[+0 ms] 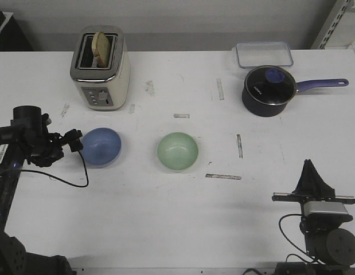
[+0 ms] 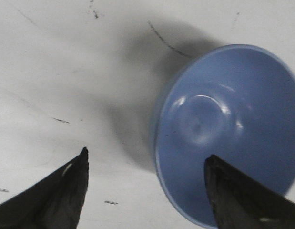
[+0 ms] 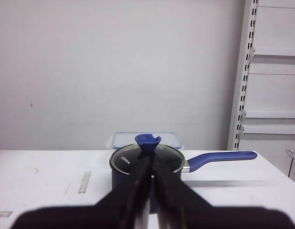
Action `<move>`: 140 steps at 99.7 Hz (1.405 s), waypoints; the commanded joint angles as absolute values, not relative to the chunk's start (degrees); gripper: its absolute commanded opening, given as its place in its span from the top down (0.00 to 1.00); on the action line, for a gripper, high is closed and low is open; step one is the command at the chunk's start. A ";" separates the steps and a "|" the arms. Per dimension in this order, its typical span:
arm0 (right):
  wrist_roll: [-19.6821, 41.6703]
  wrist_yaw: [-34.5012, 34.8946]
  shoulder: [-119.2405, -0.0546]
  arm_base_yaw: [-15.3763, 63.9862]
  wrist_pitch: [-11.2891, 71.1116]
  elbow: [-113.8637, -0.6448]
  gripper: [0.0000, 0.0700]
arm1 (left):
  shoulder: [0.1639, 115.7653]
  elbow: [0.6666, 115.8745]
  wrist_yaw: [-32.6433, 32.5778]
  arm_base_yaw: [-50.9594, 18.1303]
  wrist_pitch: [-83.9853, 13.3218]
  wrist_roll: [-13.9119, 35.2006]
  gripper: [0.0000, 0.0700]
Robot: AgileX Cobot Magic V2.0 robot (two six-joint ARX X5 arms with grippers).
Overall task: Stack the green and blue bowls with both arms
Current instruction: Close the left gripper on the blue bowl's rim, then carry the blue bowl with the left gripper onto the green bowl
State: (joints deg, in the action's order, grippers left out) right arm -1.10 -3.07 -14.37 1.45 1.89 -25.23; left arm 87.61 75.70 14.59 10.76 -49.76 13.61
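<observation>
The blue bowl (image 1: 101, 146) stands upright left of the table's middle, and the green bowl (image 1: 178, 151) stands to its right, a gap between them. My left gripper (image 1: 77, 140) is open at the blue bowl's left rim. In the left wrist view the blue bowl (image 2: 228, 129) fills one side, with one fingertip (image 2: 218, 179) over its inside and the other (image 2: 78, 167) over bare table; the left gripper (image 2: 146, 160) holds nothing. My right gripper (image 1: 308, 167) rests shut at the front right, far from both bowls, and it (image 3: 152, 164) is empty.
A cream toaster (image 1: 101, 67) with a slice in it stands at the back left. At the back right are a dark saucepan (image 1: 269, 90) with a purple handle and a clear lidded box (image 1: 264, 54). The saucepan (image 3: 146, 168) faces the right wrist camera.
</observation>
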 commanded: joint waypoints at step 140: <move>-0.91 -3.03 -14.28 1.54 1.28 -25.47 1.00 | 97.30 91.90 15.09 -6.00 -55.48 16.23 1.00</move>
State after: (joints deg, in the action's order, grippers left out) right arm -1.10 -3.07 -14.37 1.45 1.89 -25.23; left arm 97.03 89.10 14.74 -4.21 -55.35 13.56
